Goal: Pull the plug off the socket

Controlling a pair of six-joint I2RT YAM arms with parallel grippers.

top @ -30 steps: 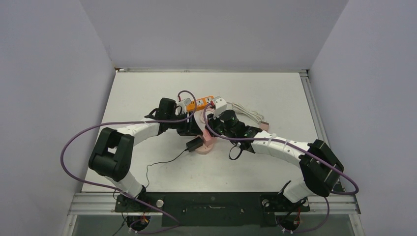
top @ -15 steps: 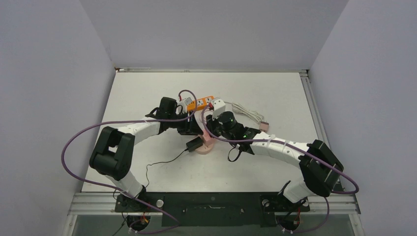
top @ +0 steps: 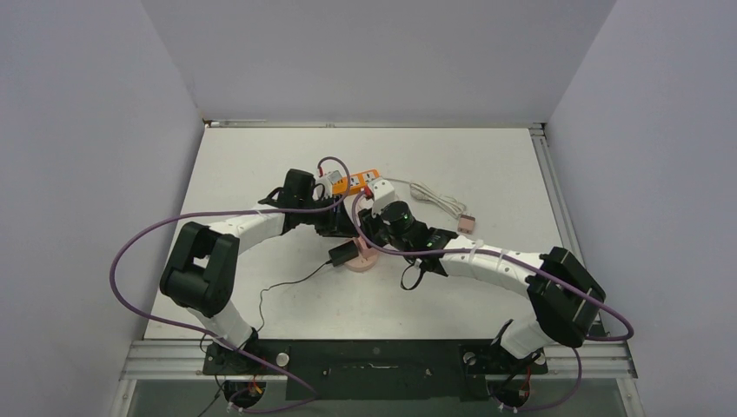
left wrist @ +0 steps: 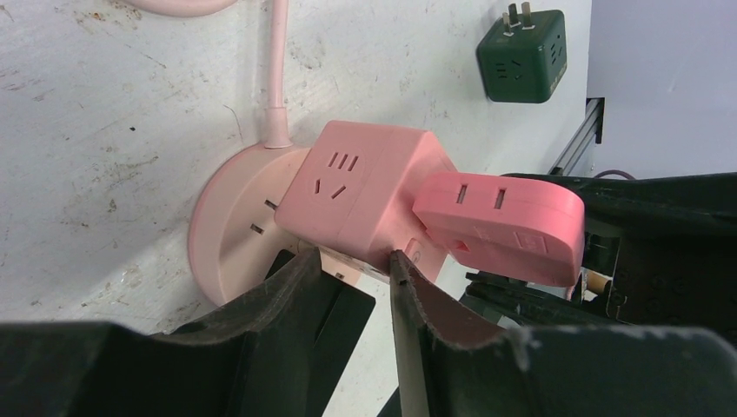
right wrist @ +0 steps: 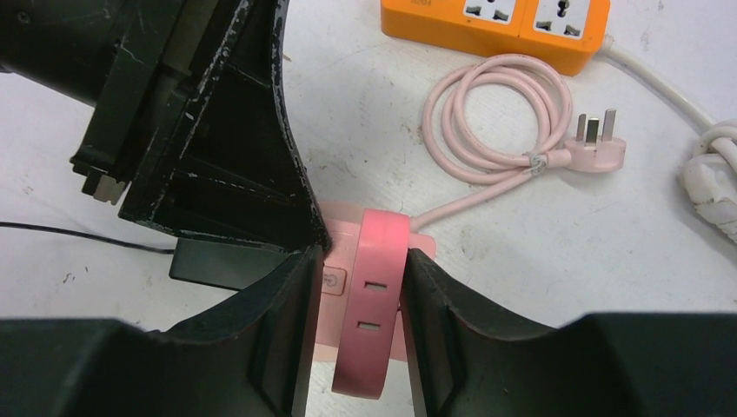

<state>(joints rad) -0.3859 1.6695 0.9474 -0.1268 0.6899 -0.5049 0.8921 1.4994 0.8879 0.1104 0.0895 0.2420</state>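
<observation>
The pink cube socket (left wrist: 356,187) stands on its round pink base (left wrist: 230,234) mid-table (top: 366,252). A darker pink flat plug (left wrist: 500,226) sticks out of the cube's side. My right gripper (right wrist: 361,254) is open and straddles the plug (right wrist: 378,287). Its right finger touches the plug, and a gap at its left finger shows the cube's button (right wrist: 335,280). The fingers of my left gripper (left wrist: 352,259) are a narrow gap apart, tips at the cube's near edge. Whether they press on it does not show.
An orange power strip (right wrist: 495,26) lies behind the socket, with the coiled pink cable (right wrist: 495,122) and its three-pin plug (right wrist: 600,148) beside it. A black adapter (right wrist: 217,261) lies left of the socket. A dark green cube adapter (left wrist: 521,54) and a white cable (right wrist: 704,165) are nearby.
My right jaws have opened and now stand on either side of the plug; the right wrist has shifted slightly left. My left jaws have narrowed at the socket's edge.
</observation>
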